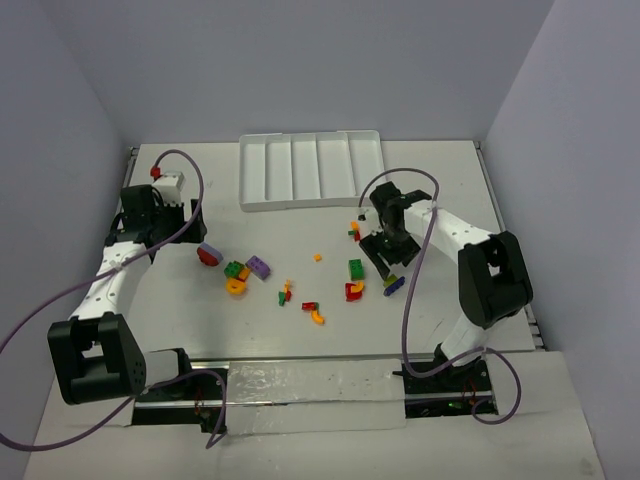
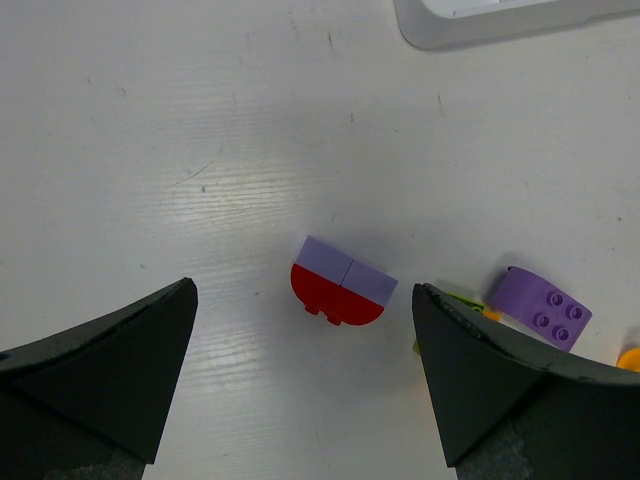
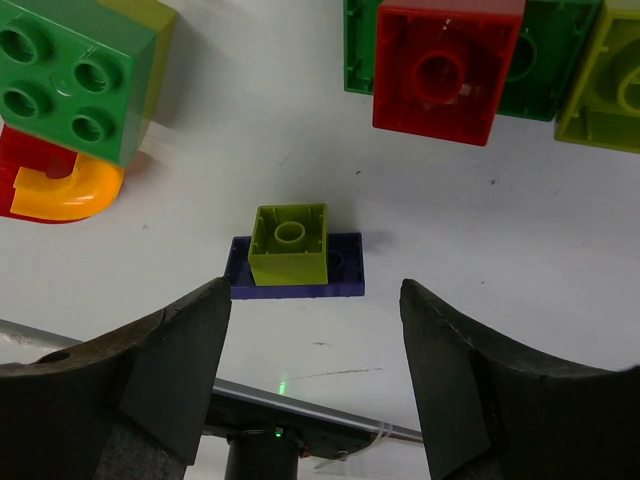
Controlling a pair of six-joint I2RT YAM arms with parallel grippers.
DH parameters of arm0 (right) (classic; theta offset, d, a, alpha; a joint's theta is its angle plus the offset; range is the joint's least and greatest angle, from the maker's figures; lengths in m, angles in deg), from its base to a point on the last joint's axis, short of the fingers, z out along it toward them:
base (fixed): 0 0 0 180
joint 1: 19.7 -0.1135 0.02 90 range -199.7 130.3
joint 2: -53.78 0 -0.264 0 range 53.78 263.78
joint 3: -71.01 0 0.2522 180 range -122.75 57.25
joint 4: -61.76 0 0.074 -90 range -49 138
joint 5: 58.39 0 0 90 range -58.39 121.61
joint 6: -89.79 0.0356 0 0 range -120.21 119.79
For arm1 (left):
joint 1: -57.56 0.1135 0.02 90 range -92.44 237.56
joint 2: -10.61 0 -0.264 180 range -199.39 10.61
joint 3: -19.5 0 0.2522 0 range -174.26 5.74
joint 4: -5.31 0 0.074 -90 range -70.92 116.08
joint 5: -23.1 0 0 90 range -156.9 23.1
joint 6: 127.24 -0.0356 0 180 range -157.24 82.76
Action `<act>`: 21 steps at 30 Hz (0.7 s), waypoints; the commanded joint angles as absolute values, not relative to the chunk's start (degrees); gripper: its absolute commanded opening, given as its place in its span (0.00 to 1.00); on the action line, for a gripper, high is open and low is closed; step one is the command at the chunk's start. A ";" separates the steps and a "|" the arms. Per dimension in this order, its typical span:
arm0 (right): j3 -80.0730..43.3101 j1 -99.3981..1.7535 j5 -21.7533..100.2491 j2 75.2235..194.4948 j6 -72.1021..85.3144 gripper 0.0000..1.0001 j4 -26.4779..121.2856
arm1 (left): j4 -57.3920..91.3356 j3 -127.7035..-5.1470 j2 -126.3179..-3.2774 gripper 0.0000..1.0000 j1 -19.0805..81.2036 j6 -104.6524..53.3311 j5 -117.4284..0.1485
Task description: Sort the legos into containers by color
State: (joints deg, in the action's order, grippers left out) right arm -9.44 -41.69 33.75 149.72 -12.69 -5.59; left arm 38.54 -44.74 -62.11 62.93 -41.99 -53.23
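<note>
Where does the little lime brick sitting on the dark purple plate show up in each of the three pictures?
Top view: the lime brick lies right of the middle, just below the right hand.
Left wrist: not in it.
Right wrist: the lime brick sits in the lower middle, between the hand's two black fingers.
Shared landmark: the dark green brick, up and left of it in both views.

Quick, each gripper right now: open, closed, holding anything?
Left gripper: open, holding nothing.
Right gripper: open, jaws either side of the lime-on-purple lego, not gripping it.
</note>
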 commanded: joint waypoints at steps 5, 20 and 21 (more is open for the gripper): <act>-10.31 -42.55 35.18 152.42 -11.20 0.72 -3.54 | 36.71 -44.44 -63.01 0.99 62.92 -41.84 -53.28; -7.26 -43.43 36.62 154.50 -11.02 0.64 -2.01 | 36.39 -44.79 -64.89 0.99 62.92 -41.55 -53.80; -7.17 -43.43 36.53 154.50 -11.02 0.64 -1.92 | 36.39 -44.88 -64.89 0.99 62.92 -41.55 -53.80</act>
State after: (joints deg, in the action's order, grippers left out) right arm -7.96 -42.96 35.82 154.22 -11.61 -3.07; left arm 38.32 -44.17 -64.57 62.93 -41.97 -53.25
